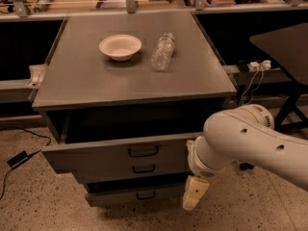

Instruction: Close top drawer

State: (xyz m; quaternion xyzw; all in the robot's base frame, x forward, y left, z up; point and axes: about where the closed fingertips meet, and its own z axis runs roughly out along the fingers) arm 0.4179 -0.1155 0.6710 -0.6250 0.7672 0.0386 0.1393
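The top drawer [96, 155] is a wide grey metal drawer with a dark loop handle [143, 151] at its centre. It stands partly open, its front panel a short way out from the cabinet [130, 88]. My gripper [195, 194] hangs pale below my white arm [240, 141], just right of the drawer front's right end and down by the lower drawers. It holds nothing that I can see.
A white bowl [120, 46] and a clear plastic bottle [162, 52] lying on its side rest on the cabinet top. Two shorter drawers [139, 195] sit below. A dark table [284, 44] stands at the right. A cable and power adapter [19, 159] lie on the floor at left.
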